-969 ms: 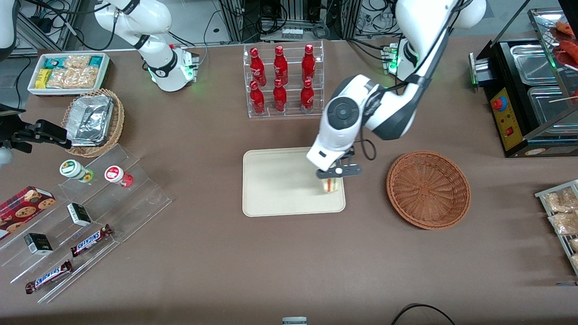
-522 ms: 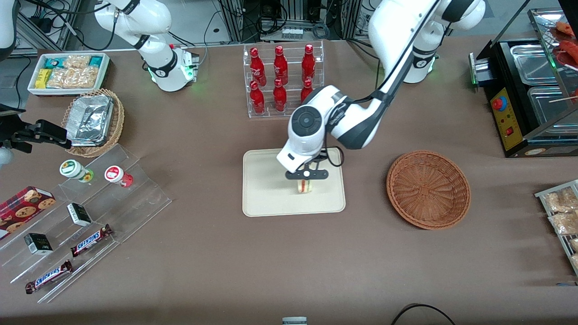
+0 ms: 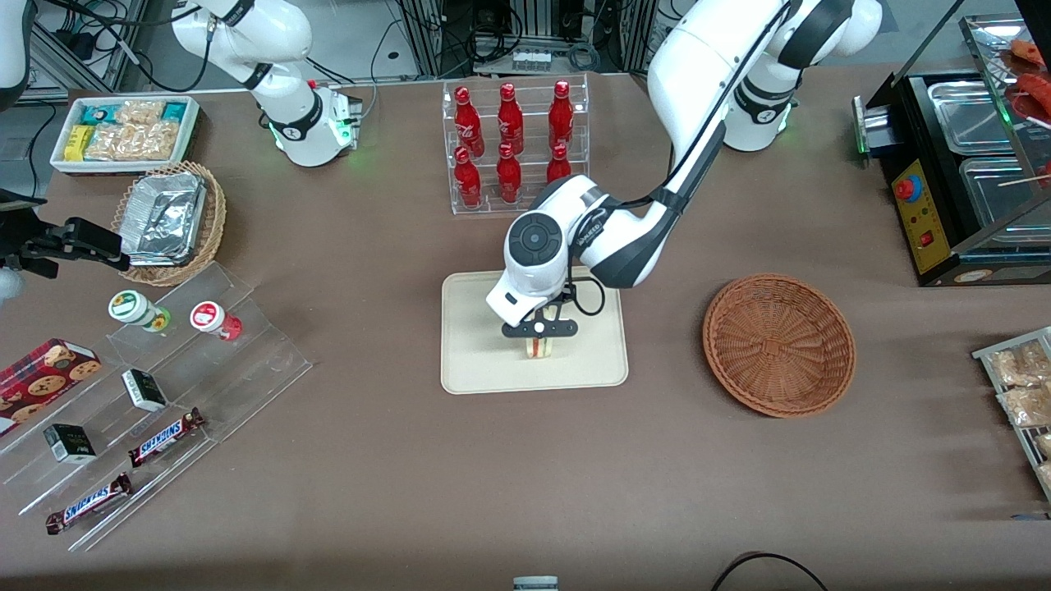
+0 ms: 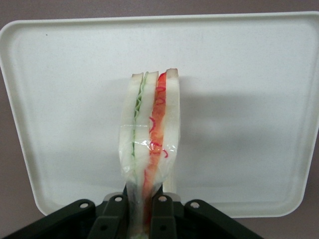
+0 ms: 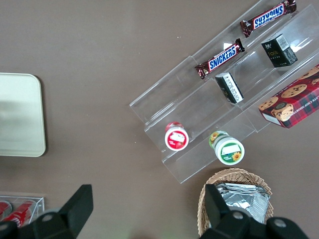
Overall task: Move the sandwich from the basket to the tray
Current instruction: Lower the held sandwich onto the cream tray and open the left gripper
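Lying nearest the front edge of the desk, toward the parked arm's end, two Snickers bars [image 3: 89,502] rest on a clear acrylic stepped display [image 3: 156,394], their white-and-blue "SNICKERS" lettering readable. Higher steps carry small dark boxes [image 3: 69,442], a red tartan cookie box [image 3: 43,373] and two capped cups [image 3: 135,309].

Farther in, at the middle of the desk, the tool [image 3: 539,338] hangs over the cream tray [image 3: 476,361], its fingers [image 4: 162,211] pinched narrowly on the wrapped sandwich [image 3: 539,346]. The wedge stands on edge above the tray, with green filling in one layer and orange-red in the other; whether it touches the tray cannot be told. The reddish-brown wicker basket [image 3: 778,343] sits beside the tray, toward the working arm's end.

Near the far edge, an acrylic rack [image 3: 516,148] holds red Coca-Cola bottles [image 3: 509,121].
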`<state>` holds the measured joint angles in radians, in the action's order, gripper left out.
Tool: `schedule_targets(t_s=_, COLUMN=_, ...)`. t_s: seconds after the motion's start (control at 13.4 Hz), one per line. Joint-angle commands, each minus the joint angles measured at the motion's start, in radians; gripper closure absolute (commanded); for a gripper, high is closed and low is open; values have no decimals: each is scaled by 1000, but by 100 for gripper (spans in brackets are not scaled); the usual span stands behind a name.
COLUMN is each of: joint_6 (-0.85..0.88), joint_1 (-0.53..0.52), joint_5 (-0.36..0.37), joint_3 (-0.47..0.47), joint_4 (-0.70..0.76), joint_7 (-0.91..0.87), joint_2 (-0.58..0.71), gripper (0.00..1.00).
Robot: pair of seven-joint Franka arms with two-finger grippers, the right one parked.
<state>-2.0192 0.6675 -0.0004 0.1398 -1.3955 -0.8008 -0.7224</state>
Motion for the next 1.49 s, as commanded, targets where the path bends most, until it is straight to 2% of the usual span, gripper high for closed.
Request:
schedule_targets(t_s=0.0, joint_6=22, joint_1=14, joint_5=-1, joint_3=-12, joint_4=49, joint_7=-35, joint_2=-32, gripper=100)
schedule_targets(t_s=0.67, joint_6=-24, joint_1=17, joint_5=20, joint_3=-14, joint_4=47, joint_7=-74, joint_2=-63, gripper=100)
schedule_targets(t_s=0.97, joint_6=-41, joint_1=24, joint_5=28, joint_3=-14, joint_4=43, joint_7=-75, joint_2=-65, gripper=0)
schedule_targets(t_s=1.42, joint_6=-23, joint_1=23, joint_5=42, joint_3=-16, joint_4=47, joint_7=-69, joint_2=-28, gripper=0)
